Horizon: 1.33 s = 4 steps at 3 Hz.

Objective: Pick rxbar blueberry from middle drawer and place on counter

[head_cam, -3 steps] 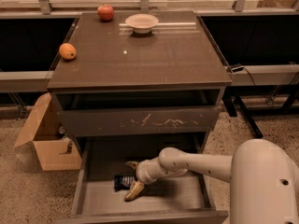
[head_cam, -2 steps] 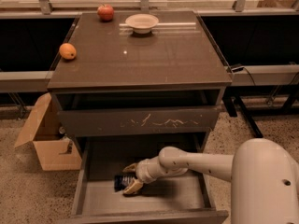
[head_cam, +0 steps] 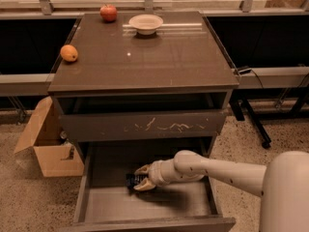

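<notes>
The rxbar blueberry [head_cam: 131, 180], a small dark bar, is held just above the grey floor of the open middle drawer [head_cam: 159, 204]. My gripper [head_cam: 142, 179] reaches into the drawer from the right. Its two tan fingers [head_cam: 144, 187] sit on either side of the bar and are closed onto it. The bar is lifted slightly off the drawer floor, partly hidden by the fingers. The glossy brown counter [head_cam: 159, 57] is above, on top of the cabinet.
On the counter are an apple [head_cam: 108, 12], a white bowl [head_cam: 146, 23] and an orange [head_cam: 69, 53]. The scratched drawer front [head_cam: 145, 126] overhangs the back of the middle drawer. An open cardboard box [head_cam: 48, 144] stands on the floor at the left.
The gripper's fingers have drawn closer together around the bar, and the lower finger has moved up towards it. The arm has shifted up and to the right.
</notes>
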{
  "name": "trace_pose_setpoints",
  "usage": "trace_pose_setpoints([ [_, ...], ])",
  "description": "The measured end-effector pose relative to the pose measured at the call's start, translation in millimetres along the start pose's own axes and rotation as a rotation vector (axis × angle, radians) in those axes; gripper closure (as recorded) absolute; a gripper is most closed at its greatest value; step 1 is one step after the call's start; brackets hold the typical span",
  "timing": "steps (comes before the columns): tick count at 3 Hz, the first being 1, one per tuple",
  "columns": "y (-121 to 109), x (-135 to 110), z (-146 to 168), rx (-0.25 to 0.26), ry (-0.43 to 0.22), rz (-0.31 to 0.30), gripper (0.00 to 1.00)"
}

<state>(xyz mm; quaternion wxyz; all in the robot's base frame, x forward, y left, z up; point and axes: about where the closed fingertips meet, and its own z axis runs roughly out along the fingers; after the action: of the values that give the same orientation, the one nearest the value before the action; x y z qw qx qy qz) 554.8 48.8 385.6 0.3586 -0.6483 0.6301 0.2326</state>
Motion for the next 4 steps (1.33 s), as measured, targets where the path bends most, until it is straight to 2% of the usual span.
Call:
trace_pose_setpoints([
  [2,-20.5,-46.1,-85.1,0.084,-0.095,-0.107,1.0],
  [3,-20.0,-47.5,-90.3,0.087,-0.101,-0.111,1.0],
  [4,-22.6,-60.0,-98.0,0.083,-0.093,-0.149,1.0],
])
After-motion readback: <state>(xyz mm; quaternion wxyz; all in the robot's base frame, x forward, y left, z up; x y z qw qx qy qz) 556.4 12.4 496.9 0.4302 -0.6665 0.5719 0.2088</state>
